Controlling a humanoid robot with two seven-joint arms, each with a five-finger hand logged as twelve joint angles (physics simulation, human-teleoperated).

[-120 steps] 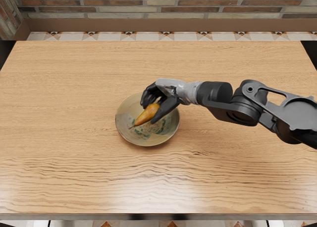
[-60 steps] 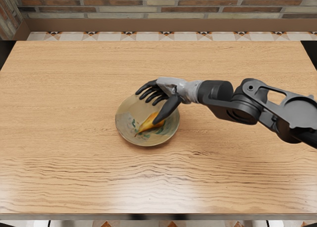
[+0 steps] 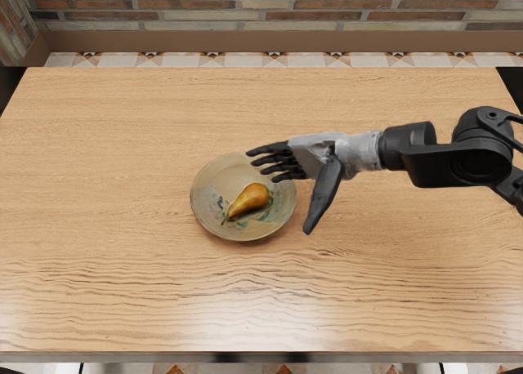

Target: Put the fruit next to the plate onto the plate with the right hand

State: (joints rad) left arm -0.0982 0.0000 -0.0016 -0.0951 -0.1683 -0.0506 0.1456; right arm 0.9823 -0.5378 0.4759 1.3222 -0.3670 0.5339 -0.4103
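A: Head view entry. We log the pear [image 3: 249,199] lying on its side inside the plate [image 3: 214,178], a little right of the plate's middle. Its narrow end points to the lower left. Agreed?

B: Agreed. The plate sits on the tabletop [image 3: 114,145], just left of the frame's centre, and the pear rests wholly within its rim.

A: Next, the right hand [image 3: 315,156]. We see its arm come in from the right edge of the frame, with the forearm roughly level.

B: We record the hand as spread and empty. Four dark fingers [image 3: 270,158] fan out to the left, their tips over the plate's upper right rim. The thumb [image 3: 320,196] hangs toward the lower frame, just right of the plate.

A: Hand and pear?

B: Apart. We see a strip of bare plate between the fingertips and the fruit. We cannot tell whether the fingertips touch the rim.

A: For the background, we note a brick wall [image 3: 245,5] along the top of the frame and a tiled strip [image 3: 245,60] just below it.
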